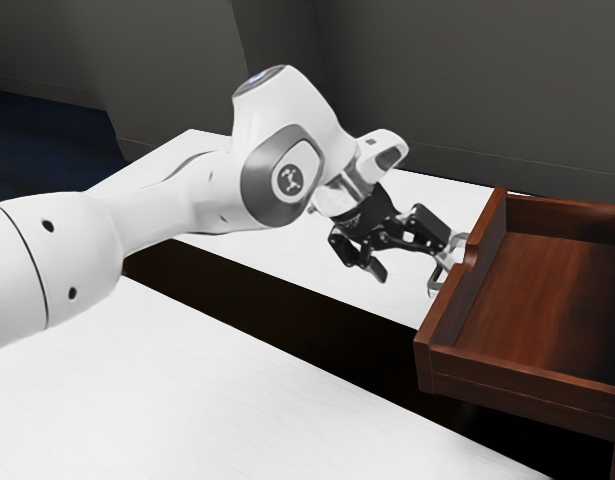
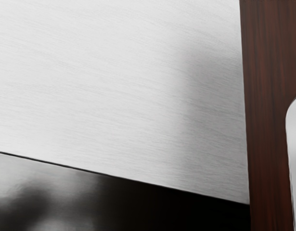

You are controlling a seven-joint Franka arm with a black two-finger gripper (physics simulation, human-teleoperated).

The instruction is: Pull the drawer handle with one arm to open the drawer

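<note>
Pulling looks largely done; dark red-brown wooden drawer (image 1: 517, 375) stands drawn out at the exterior view's right, its inside exposed; black two-finger end effector (image 1: 444, 262) sits at the pale grey metal handle (image 1: 461, 243) above the white surface (image 1: 187, 400); grip state cannot be told; perhaps slight travel left.

drawer (image 1: 532, 300): 1 | drawer handle (image 1: 457, 246): 1 | robot arm (image 1: 177, 205): 1 | pincer (image 1: 405, 272): 1 | white tabletops (image 1: 187, 400): 2
</note>
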